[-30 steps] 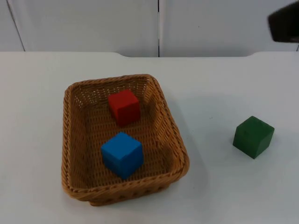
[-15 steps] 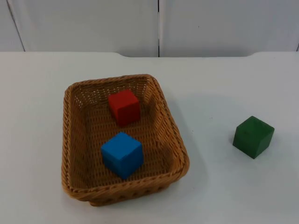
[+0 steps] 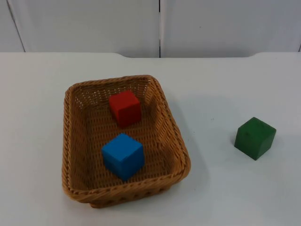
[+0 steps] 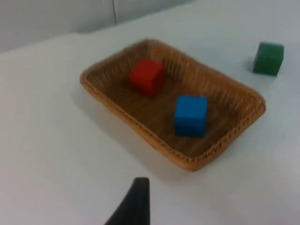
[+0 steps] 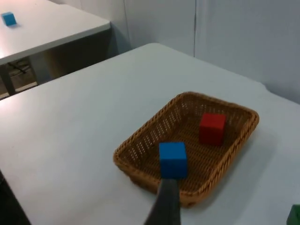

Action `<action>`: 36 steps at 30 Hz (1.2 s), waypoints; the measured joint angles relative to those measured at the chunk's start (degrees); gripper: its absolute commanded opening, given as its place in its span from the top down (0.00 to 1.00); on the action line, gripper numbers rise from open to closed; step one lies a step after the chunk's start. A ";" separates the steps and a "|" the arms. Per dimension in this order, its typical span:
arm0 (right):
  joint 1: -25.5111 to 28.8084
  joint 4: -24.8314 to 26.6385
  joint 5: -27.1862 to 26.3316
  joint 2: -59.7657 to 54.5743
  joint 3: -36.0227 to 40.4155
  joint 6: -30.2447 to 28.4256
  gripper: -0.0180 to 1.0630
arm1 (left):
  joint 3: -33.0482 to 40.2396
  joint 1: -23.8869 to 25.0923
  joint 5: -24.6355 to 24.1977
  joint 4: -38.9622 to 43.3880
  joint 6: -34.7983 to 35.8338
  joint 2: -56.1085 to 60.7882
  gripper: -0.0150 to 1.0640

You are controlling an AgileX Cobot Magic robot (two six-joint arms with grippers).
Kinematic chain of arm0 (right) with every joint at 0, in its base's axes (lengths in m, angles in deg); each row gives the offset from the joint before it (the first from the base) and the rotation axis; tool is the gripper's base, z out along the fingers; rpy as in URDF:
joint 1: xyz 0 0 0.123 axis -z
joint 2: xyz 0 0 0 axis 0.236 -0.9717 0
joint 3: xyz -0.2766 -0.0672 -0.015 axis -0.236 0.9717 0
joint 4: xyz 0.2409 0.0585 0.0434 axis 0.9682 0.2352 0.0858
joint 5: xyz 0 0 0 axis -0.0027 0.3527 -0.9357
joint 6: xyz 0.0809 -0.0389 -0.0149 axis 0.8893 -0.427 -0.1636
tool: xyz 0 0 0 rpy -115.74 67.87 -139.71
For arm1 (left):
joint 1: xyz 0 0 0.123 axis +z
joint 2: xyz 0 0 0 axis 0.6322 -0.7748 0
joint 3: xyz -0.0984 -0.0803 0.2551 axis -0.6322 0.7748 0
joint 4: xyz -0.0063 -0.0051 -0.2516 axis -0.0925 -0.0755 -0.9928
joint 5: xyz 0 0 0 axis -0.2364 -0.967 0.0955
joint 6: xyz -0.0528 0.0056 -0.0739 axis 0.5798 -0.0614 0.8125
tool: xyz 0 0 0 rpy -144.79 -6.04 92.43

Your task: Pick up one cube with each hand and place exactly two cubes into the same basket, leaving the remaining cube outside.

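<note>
Top view: wicker basket (image 3: 70,141) on white table (image 3: 225,84), holding red cube (image 3: 125,108) toward the wall and blue cube (image 3: 123,156) nearer the camera, apart. Green cube (image 3: 255,138) outside, well apart on the basket's right.

Left wrist view: left gripper (image 4: 133,204) near the basket rim, clear of it, holding nothing; opening cannot be told.

Right wrist view: right gripper (image 5: 165,204) overlapping the basket's near rim, below the blue cube; part open.
</note>
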 measured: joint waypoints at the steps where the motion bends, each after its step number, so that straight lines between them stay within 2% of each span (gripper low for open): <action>1: 0.00 0.00 1.27 1.27 0.21 0.50 0.35 | 0.34 0.00 -0.10 -0.30 0.00 0.00 0.11; 3: 0.00 -0.46 4.53 4.45 0.21 1.18 0.35 | 0.49 0.00 -0.10 -0.30 0.00 0.00 0.11; 6: 0.00 -1.56 6.03 6.64 0.21 1.82 0.35 | 0.49 0.00 -0.10 -0.30 0.00 0.00 0.11; 14: 0.00 -10.22 13.21 15.94 0.21 10.36 0.35 | 0.49 0.00 -0.10 0.00 -3.67 0.00 0.11; 19: 0.00 -12.45 14.29 16.60 0.21 13.60 0.35 | 0.49 0.00 -0.37 0.00 -4.00 0.00 0.11; 28: 0.00 -13.36 16.37 16.60 -0.27 14.35 0.35 | 0.49 0.00 -0.60 -0.30 -3.22 0.00 0.11; 32: 0.00 -15.39 23.69 16.60 -2.13 14.35 0.35 | 0.49 0.00 -0.60 -0.30 -3.08 0.00 0.11; 36: 0.00 -16.89 25.97 16.60 -2.13 14.97 0.35 | 0.49 0.00 -0.60 -0.30 -3.08 0.00 0.11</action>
